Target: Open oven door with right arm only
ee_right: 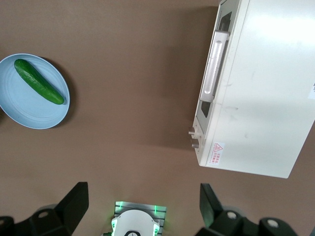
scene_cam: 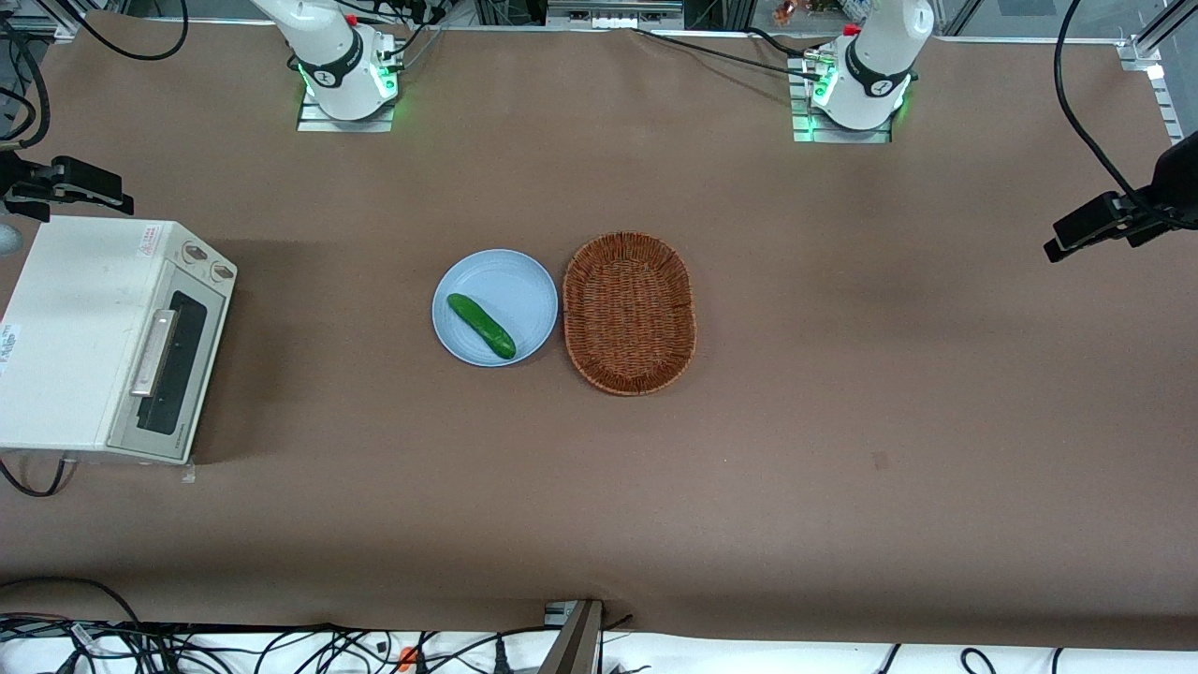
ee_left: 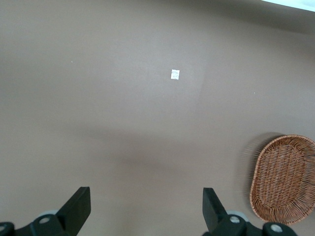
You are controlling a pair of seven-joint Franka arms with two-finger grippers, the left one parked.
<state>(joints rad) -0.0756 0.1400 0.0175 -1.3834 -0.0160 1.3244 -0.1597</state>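
At working arm's end of table (scene_cam: pixel 842 421): white toaster oven (scene_cam: pixel 84 328), oven door (scene_cam: pixel 170 367) closed, silver handle (ee_right: pixel 212 64) standing out from door. High above table, well clear of oven: gripper (ee_right: pixel 142 201), fingers (ee_right: pixel 74 201) spread wide, nothing held. Near table centre: blue plate (scene_cam: pixel 524 281) carrying cucumber (scene_cam: pixel 480 325), wicker basket (scene_cam: pixel 629 313) just beside plate.

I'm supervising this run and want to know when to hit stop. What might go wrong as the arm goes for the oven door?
The gripper, open, is high above the table, well clear of the oven door.

1. The bar handle is slim and stands out from the door; the fingers may slip off or miss it.
2. The toaster oven looks unanchored, so pulling may drag or tip it.
3. The door likely swings toward the plate with the cucumber.
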